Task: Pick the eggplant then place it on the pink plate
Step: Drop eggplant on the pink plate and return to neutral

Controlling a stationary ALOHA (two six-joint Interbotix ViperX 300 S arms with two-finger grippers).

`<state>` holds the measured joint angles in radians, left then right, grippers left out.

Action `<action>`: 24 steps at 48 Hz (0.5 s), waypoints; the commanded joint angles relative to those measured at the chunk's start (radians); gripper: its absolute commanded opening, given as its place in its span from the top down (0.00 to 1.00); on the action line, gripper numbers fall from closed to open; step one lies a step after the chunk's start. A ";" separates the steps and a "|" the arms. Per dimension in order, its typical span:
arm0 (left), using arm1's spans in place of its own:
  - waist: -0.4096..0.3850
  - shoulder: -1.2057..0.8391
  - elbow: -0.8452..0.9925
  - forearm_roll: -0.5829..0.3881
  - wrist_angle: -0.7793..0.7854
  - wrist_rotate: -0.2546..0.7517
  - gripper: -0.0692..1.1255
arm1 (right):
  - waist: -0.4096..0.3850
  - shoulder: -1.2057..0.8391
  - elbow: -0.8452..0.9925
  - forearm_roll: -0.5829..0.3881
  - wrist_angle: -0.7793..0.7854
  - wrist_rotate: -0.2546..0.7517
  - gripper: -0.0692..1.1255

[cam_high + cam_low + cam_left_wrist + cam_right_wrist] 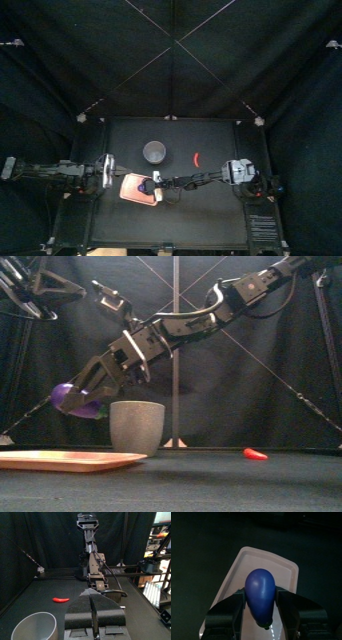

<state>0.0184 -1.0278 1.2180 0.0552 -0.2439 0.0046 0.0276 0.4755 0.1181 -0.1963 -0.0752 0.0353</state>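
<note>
The right gripper (261, 594) is clenched on the purple eggplant (74, 401), one jaw on each side of its body. In the right wrist view the rounded end points toward the upper part of the frame. In the front view the eggplant hangs at the left of the frame, clear of the table, above the right end of the pink plate (60, 461) and just left of the tall grey cup (136, 426). The right arm slants down to it from the upper right corner. From above, this gripper sits over the plate a little left of centre in the lower half of the frame, with the cup above it. A small red chili toy (197, 159) lies right of the cup, apart from it. The left gripper (93, 594) hangs at the left of the top view, beside the plate, its jaws pressed together with nothing between them.
</note>
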 commanded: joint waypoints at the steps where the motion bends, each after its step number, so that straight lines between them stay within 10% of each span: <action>1: 0.002 0.002 -0.012 0.002 -0.003 0.000 0.96 | -0.005 -0.015 -0.038 0.008 0.009 0.002 0.24; 9: 0.000 0.002 -0.012 0.002 -0.003 0.000 0.96 | -0.006 -0.031 -0.020 0.008 0.012 0.005 0.07; 24: 0.002 0.002 -0.012 0.002 -0.003 0.000 0.96 | -0.049 -0.291 0.127 0.006 0.000 0.005 0.07</action>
<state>0.0184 -1.0293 1.2180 0.0537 -0.2439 0.0046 -0.0046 0.3221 0.2117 -0.1933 -0.0568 0.0399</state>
